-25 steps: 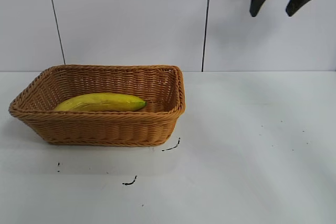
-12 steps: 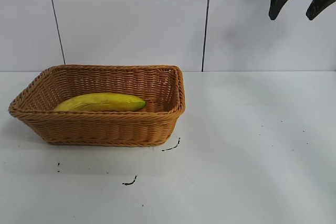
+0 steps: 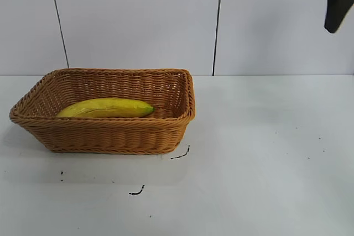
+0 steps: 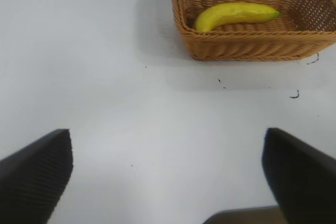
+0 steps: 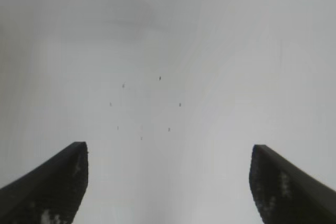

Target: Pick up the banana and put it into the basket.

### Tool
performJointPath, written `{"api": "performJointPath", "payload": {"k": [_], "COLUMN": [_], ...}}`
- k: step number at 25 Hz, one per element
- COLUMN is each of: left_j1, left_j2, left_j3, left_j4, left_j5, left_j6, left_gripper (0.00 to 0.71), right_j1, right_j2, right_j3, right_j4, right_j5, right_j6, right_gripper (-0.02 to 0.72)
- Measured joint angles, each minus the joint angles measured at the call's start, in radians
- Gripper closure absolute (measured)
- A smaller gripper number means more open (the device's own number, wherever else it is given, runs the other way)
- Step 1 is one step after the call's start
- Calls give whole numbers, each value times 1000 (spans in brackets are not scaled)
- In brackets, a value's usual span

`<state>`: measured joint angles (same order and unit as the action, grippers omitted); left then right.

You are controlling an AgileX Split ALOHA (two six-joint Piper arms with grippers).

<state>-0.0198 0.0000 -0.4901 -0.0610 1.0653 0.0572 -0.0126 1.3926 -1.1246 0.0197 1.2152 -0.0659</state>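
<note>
The yellow banana [image 3: 106, 108] lies inside the tan wicker basket [image 3: 110, 136] at the left of the white table, its greenish tip toward the basket's right wall. Both also show in the left wrist view, the banana [image 4: 234, 14] in the basket [image 4: 252, 51]. My right gripper [image 5: 169, 153] is open and empty, high above the table's right side; only one finger [image 3: 334, 4] shows at the exterior view's top right corner. My left gripper [image 4: 167, 145] is open and empty over bare table, well away from the basket, and is out of the exterior view.
Small black marks [image 3: 180, 155] lie on the white table in front of the basket. A pale panelled wall [image 3: 138, 20] stands behind the table. A few dark specks [image 5: 160, 78] dot the table under the right gripper.
My right gripper has moved to the right and is now mostly out of the exterior view's top right corner. The banana and the basket have not moved.
</note>
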Motion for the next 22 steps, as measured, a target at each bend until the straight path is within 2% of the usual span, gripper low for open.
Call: {"api": "performJointPath", "payload": {"k": [4,12,16,22], "left_j1": [0,0,0,0], "left_j2": [0,0,0,0], "left_j3": [0,0,0,0], "left_j4": [0,0,0,0], "left_j5": [0,0,0,0], "left_j6": [0,0,0,0], "left_gripper": [15,15,15,15], "right_j1": [0,0,0,0], "right_j2": [-207,-657,-867,-1091], "right_j3": [200,510,611,626], "right_j4": [0,0,1,-9], "right_j5": [-15,-178,-182,-195], "right_j6": [-10,-27,-17,26], "right_gripper": [101,101,101,101]}}
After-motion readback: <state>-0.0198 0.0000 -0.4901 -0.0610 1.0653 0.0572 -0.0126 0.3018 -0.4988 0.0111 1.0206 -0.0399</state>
